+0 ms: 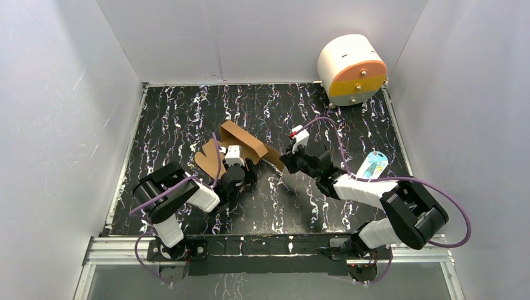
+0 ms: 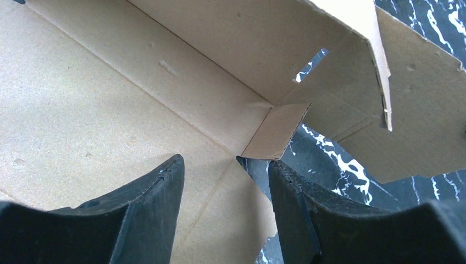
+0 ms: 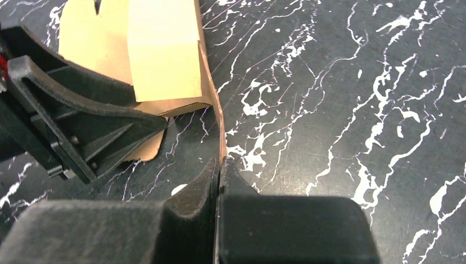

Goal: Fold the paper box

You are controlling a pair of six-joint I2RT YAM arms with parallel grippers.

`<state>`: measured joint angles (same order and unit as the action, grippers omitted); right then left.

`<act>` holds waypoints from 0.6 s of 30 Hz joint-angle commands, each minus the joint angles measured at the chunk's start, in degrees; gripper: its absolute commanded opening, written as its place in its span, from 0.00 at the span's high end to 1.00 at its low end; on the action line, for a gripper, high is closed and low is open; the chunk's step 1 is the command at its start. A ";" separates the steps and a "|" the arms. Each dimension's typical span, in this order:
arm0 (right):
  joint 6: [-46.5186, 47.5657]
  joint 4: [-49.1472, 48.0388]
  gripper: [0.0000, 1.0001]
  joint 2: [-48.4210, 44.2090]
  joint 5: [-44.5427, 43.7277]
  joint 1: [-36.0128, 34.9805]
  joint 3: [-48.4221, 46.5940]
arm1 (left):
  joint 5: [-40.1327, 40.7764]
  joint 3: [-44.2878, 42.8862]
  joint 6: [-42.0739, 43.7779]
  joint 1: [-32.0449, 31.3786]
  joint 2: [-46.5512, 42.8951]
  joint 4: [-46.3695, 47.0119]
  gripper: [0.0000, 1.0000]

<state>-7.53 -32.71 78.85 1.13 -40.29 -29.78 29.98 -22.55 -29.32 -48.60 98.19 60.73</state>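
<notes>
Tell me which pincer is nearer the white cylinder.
Right. The right pincer, shut on the paper box, sits to the near left of the white cylinder; the left pincer, open over the box, lies farther left.

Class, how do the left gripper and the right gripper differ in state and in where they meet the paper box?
The left gripper is open, jaws apart; the right gripper is shut on the paper box, pinching a thin flap edge. The left gripper faces the box's inner panel by a folded corner; the right gripper is at its right end. Both are black.
</notes>
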 commanded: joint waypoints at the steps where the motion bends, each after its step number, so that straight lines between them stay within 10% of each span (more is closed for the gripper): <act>1: -5.51 0.43 1.00 -0.25 -8.18 -0.62 -3.56 | 1.03 -2.24 -5.88 0.73 0.85 -4.86 0.45; 18: -11.37 -3.88 1.00 6.86 -24.08 -10.65 -7.85 | -9.72 -9.23 -14.19 1.79 5.24 -7.30 0.47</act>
<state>-16.80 -32.40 83.94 -17.12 -49.39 -34.89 24.25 -30.81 -40.80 -46.65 102.30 56.10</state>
